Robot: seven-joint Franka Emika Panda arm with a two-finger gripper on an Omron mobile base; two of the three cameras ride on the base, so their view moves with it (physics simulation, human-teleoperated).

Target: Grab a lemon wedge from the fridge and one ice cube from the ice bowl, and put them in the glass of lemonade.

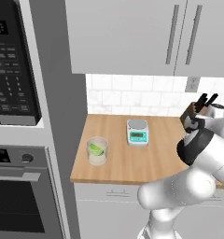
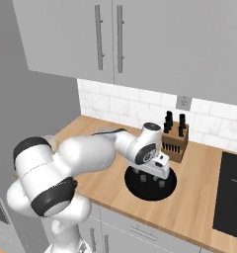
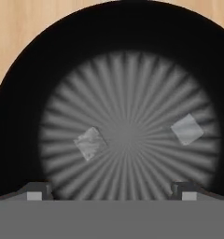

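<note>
I hold the gripper (image 2: 151,181) spread wide and empty, straight over the ice bowl (image 3: 20,93), which looks dark-walled from here. Two ice cubes lie below, one (image 3: 90,143) under the left finger, one (image 3: 187,129) under the right, well apart. I judge them light, hard and slippery, so I'd pinch one across its flat faces. The bowl's wall may crowd the fingers. The knife block (image 2: 175,142) stands just behind; the glass of lemonade (image 1: 97,151), a lemon wedge (image 1: 96,150) in it, sits far left past the scale (image 1: 137,132).
</note>
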